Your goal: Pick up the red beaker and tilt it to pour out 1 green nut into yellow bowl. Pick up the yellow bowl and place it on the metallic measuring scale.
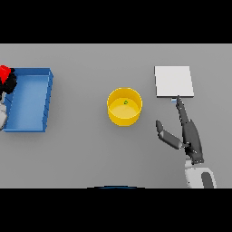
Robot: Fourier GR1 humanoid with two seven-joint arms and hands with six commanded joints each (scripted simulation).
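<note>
Nearest to us, low on the right, the robot's right hand (189, 136) lies over the grey table (90, 154) with its dark fingers straight and its thumb spread out towards the middle, gripping nothing. Its fingertips point up the table and end just at the near edge of the flat, square, pale metallic measuring scale (174, 81).

What the next move seems to hinge on is this: the round yellow plastic bowl (124, 106) stands to the left of that hand, well apart from it, roughly level with the fingertips, and the scale sits just beyond and to the right of the bowl. A small green nut (126, 102) already lies inside the bowl, so I'd judge the pouring done and the bowl's lift next. The right hand is clearly the nearer one.

Far off at the left edge, the left hand (8, 82) is closed around the red beaker (4, 71), beside the blue rectangular tray (31, 99). Both hand and beaker are cut off by the frame, so the beaker's tilt and contents can't be made out.
</note>
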